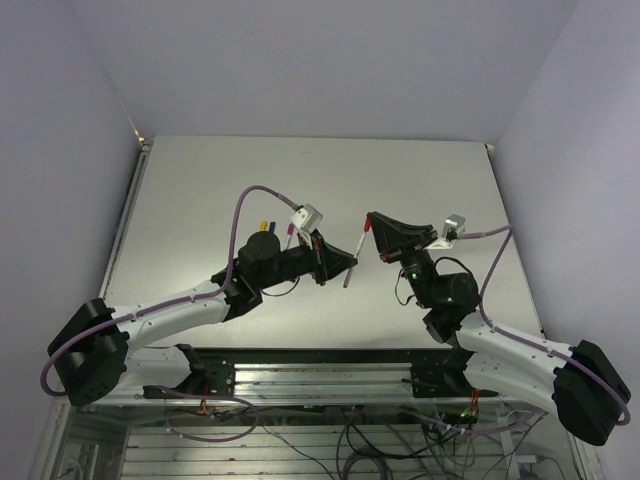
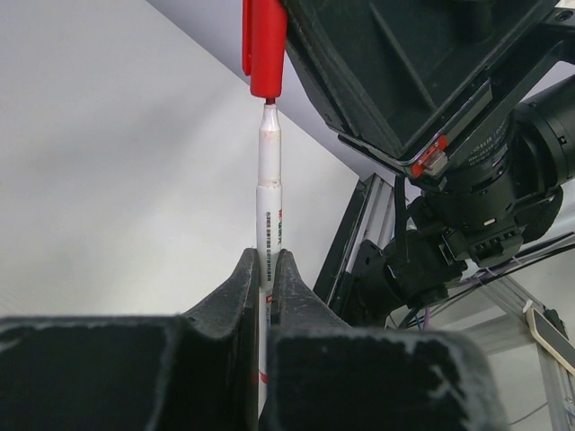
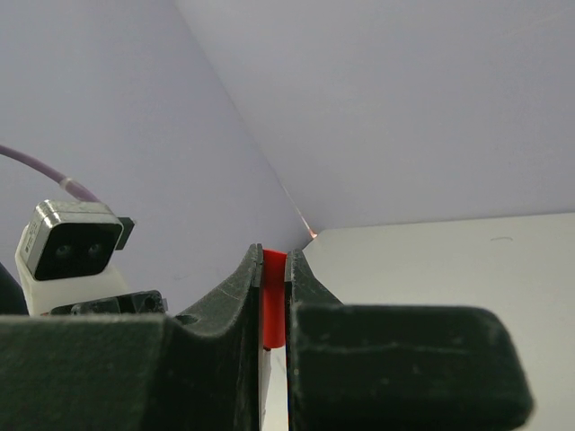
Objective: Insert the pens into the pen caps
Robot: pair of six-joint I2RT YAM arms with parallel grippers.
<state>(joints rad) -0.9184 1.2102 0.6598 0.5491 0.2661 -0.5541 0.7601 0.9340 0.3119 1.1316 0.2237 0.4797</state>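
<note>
Left wrist view gives me the clearest look. My left hand [image 2: 267,260] is clamped on a white pen [image 2: 269,180], its two fingers pinching the printed barrel so that the pen stands straight up out of the grip. The pen's tapered end meets the open mouth of the red cap [image 2: 265,49] and lines up with it; the wider barrel is outside the cap. My right hand [image 3: 274,262] is closed tight on that cap, which shows as a red strip squeezed between the fingers in the right wrist view. In the top external view both hands face each other over the middle of the counter [image 1: 200,190], with pen and cap bridging the gap between them. Behind the left arm the yellow cap of another pen shows.
</note>
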